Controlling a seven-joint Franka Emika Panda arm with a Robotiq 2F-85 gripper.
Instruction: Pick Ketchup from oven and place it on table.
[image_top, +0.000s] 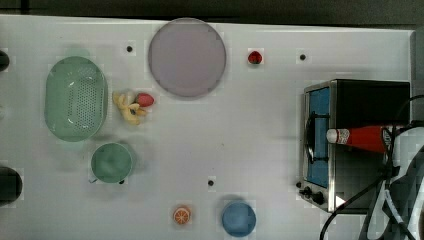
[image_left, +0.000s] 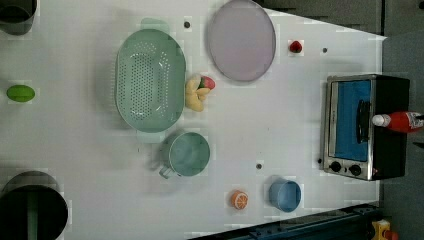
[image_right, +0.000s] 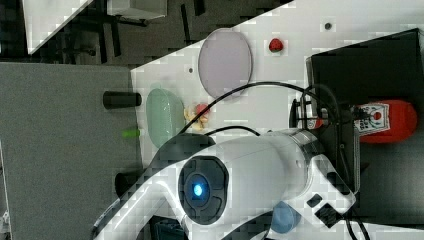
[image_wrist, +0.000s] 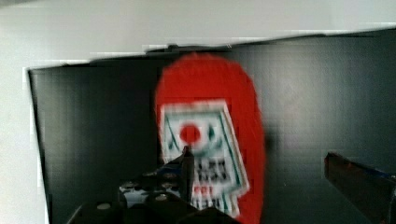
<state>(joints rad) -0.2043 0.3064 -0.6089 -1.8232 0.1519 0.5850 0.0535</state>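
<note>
Gripper (image_wrist: 261, 172): wide open, empty | ketchup (image_wrist: 210, 135): lying on oven (image_wrist: 93, 130) | label: red dot, text unreadable

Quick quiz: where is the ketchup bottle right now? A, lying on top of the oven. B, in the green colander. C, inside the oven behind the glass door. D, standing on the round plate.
A: the ketchup bottle lies on its side across the black top of the oven, its white cap toward the door side.
</note>
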